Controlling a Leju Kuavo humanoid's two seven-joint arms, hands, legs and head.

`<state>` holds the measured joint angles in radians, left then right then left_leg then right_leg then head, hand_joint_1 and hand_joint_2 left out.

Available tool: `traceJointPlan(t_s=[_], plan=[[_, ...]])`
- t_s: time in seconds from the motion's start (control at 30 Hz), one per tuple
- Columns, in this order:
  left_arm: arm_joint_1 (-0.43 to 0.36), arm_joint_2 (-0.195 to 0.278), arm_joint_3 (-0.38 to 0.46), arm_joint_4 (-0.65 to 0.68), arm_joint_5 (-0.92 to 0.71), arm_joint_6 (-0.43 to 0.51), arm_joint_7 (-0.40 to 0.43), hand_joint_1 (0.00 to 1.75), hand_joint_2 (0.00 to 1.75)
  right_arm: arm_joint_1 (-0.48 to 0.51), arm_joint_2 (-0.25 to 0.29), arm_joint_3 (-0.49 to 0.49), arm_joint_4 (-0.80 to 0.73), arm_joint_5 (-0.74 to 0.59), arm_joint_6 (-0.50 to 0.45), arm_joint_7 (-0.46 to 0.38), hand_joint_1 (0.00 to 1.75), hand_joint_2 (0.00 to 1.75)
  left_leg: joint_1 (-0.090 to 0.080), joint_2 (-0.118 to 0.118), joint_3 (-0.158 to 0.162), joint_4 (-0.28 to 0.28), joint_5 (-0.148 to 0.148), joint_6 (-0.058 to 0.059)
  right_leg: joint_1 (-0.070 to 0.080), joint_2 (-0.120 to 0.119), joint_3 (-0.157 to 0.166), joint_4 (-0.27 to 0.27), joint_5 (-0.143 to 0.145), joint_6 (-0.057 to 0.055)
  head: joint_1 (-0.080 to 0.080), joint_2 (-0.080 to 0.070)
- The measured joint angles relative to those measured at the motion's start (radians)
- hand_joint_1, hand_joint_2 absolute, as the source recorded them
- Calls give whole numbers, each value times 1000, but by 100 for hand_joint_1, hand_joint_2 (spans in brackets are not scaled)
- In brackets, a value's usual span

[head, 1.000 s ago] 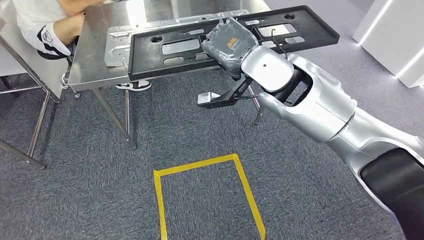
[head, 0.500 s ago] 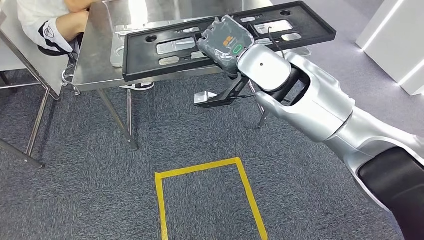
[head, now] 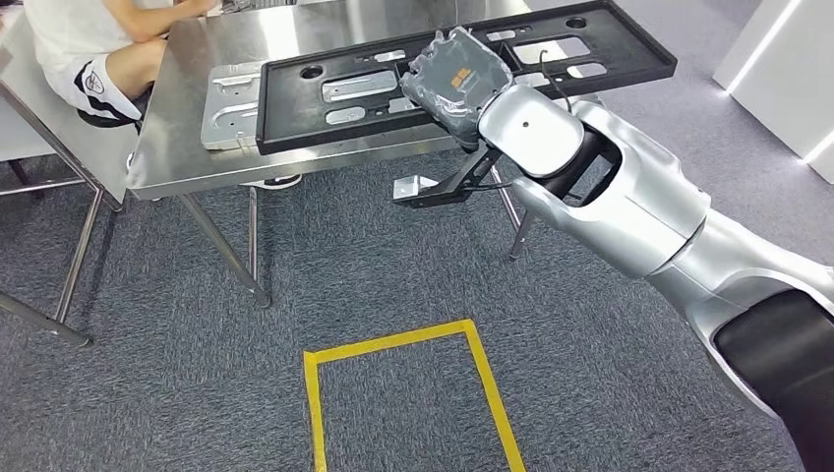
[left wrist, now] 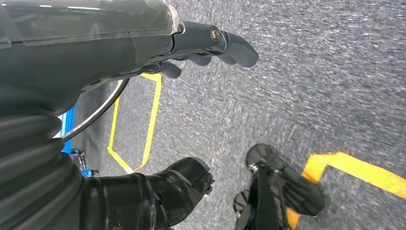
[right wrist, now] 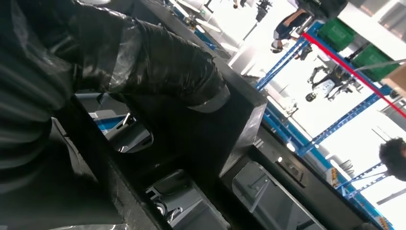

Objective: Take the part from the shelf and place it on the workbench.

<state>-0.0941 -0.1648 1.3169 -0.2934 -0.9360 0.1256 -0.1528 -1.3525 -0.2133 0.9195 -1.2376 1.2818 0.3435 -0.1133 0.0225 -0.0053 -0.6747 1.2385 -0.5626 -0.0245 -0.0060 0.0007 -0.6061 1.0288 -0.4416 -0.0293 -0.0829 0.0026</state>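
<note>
Black and long, the part [head: 334, 88] is held up above the steel tabletop [head: 187, 138] and a silver plate [head: 228, 110], my right robot hand [head: 457, 84] clasped around its near edge, while my left robot hand [left wrist: 143, 57] hangs over the carpet, fingers apart, holding nothing.

Brushed, reflective steel worktop [head: 187, 128]; matt black plastic part [head: 325, 113]; bare dull metal plate [head: 228, 110]; rough grey carpet floor [head: 197, 344]; glossy silver arm [head: 629, 202].
</note>
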Motion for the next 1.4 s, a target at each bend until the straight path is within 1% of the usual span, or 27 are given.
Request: traceJointPlan(t_s=[0.03,0.07,0.1,0.17,0.2,0.23,0.3,0.37,0.43,0.5,0.53,0.57,0.6,0.67,0.7,0.77,0.9,0.93,1.0,1.03,1.07,1.1,1.13,1.17,1.23,1.3,1.4], plan=[[0,0,0,0,1,0,1,0,175,1,0,0,0,0,0,0,175,175,0,0,-35,45,-9,0,3,1,4,0,-4,-2,0,0],[0,0,0,0,1,0,2,0,175,3,0,0,0,0,0,-1,175,175,-1,0,-55,57,1,2,7,2,9,1,-10,-3,0,0],[1,1,0,0,1,0,3,0,175,3,0,0,0,0,1,-1,175,175,-3,0,-54,28,33,7,10,3,17,1,-16,-3,0,0],[4,2,0,0,1,0,6,0,175,2,0,0,1,0,1,-2,175,175,-11,1,-11,-102,122,27,15,3,36,1,-29,-3,1,0],[4,3,0,0,1,0,6,0,175,1,-1,0,1,0,1,-2,175,175,-16,2,10,-160,145,36,15,3,42,1,-34,-2,1,0],[4,4,0,0,1,0,6,0,175,1,-1,1,2,0,1,-2,175,175,-21,3,23,-196,156,44,15,3,44,0,-38,1,1,0],[1,5,0,0,1,1,7,0,175,2,-2,1,3,0,2,-3,175,175,-28,3,33,-216,152,51,13,2,46,-3,-44,12,0,0],[1,5,0,0,1,1,7,0,175,0,-1,0,2,0,3,-4,175,175,-20,4,53,-236,163,56,13,1,52,-1,-54,22,2,0],[2,4,0,0,1,2,7,0,175,-9,-3,-1,2,0,4,-4,175,175,-12,6,75,-257,164,60,11,1,22,59,-83,31,4,0],[1,4,0,0,1,2,8,0,175,-12,-5,0,3,0,4,-5,175,175,-12,7,86,-261,155,63,1,1,-57,186,-124,43,6,0],[0,4,0,0,1,2,10,0,175,-7,-6,0,4,0,5,-7,175,175,-11,6,90,-259,149,63,-5,1,-95,237,-132,50,7,0],[0,4,0,0,1,2,12,0,175,-2,-6,0,5,0,5,-8,175,175,-9,4,96,-257,141,61,-11,0,-118,257,-120,56,6,0],[0,3,0,0,1,2,14,0,175,2,-6,1,6,-1,5,-9,175,175,-7,3,103,-252,132,58,-16,0,-121,237,-86,61,7,0],[2,2,0,0,1,2,17,0,175,6,-6,1,8,-1,5,-10,175,175,-2,0,117,-241,110,48,-25,-1,-84,120,0,69,7,0],[2,2,0,0,0,3,18,0,175,6,-7,1,10,-2,5,-10,175,175,-2,-1,121,-234,99,41,-24,-2,-59,63,26,70,7,0],[2,2,0,0,0,3,19,0,175,8,-6,2,12,-4,6,-11,175,175,-3,-2,122,-227,86,28,-20,-1,-37,17,26,61,7,0],[-3,2,0,0,-2,3,21,0,175,10,-1,3,17,-7,8,-12,175,175,0,-1,121,-205,64,5,-19,3,-21,7,9,30,7,0],[-3,2,0,0,-2,3,21,0,175,9,1,3,18,-8,8,-12,175,175,1,0,103,-165,46,2,-20,4,-12,4,5,22,7,0],[-2,1,0,0,-2,3,22,0,175,9,4,5,19,-12,9,-13,175,175,2,0,26,-33,2,-1,-16,4,2,2,-7,13,6,0],[-2,1,0,0,-1,3,22,0,175,11,6,7,21,-14,9,-13,175,175,2,1,-18,28,-10,-1,-13,5,9,3,-14,11,7,0],[-2,2,0,0,0,3,22,0,175,12,7,10,22,-16,10,-13,175,175,1,1,-49,60,-2,1,-10,5,17,3,-21,10,6,0],[-1,2,0,0,0,3,22,0,175,14,8,12,23,-16,10,-13,175,175,0,0,-60,52,26,4,-8,5,27,3,-29,10,6,0],[0,2,0,0,1,3,22,0,175,14,10,14,25,-16,10,-12,175,175,-1,0,-53,6,72,10,-6,6,39,3,-37,10,7,0],[1,2,0,0,2,3,22,0,175,14,12,16,25,-16,10,-12,175,175,-4,1,-33,-62,122,17,-5,6,50,2,-46,11,7,0],[2,3,0,0,3,3,23,0,175,11,16,17,27,-15,10,-11,175,175,-12,2,11,-172,172,30,-2,7,65,1,-61,17,7,0],[0,4,0,0,4,3,24,0,175,10,18,18,29,-15,9,-10,175,175,-19,3,31,-208,164,39,-1,6,71,-1,-63,28,7,0],[-1,4,0,0,4,3,25,0,175,10,18,18,30,-14,9,-10,175,175,-15,0,58,-232,155,50,-2,3,70,25,-67,41,8,0]])
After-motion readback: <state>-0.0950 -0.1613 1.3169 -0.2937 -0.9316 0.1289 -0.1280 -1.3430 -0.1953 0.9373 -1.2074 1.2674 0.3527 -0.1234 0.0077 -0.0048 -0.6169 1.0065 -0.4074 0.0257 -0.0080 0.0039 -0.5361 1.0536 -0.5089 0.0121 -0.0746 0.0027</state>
